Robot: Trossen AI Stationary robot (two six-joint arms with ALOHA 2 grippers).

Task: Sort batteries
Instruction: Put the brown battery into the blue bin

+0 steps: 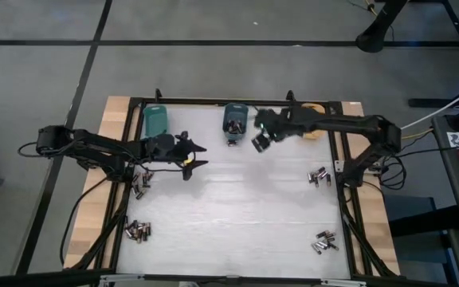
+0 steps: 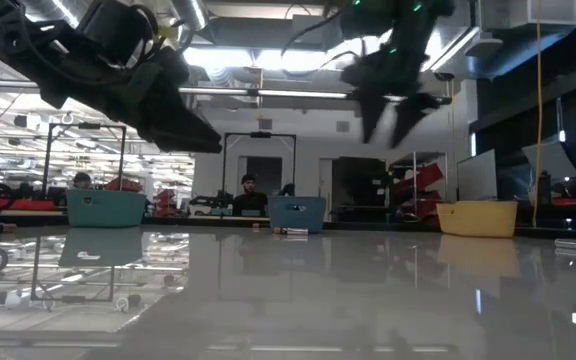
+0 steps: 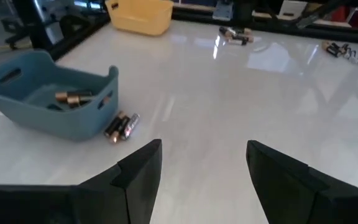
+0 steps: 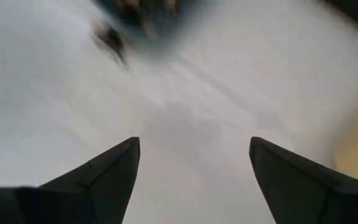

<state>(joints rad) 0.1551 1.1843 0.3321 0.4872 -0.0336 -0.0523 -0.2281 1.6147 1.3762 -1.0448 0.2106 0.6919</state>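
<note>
On desk, far left edge: batteries (image 1: 138,231) heaped in loose piles, unsorted, well apart from bins.
Left hand (image 1: 194,155): raised over bare desk, fingers parted, gripping nothing; likely between picks.
Teal bin (image 1: 156,119): at back edge, contents unclear.
Blue bin (image 1: 234,121): holds a few cells; three more lie just outside its wall.
Right hand (image 1: 260,142): beside blue bin, spread wide, empty; probably just after a drop.
Right edge: two more piles waiting.

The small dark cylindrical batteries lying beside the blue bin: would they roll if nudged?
Probably: the dark cylindrical batteries lie on their sides on a glossy white table. Their smooth metal casings look slippery and rigid, likely heavy for their size.
</note>
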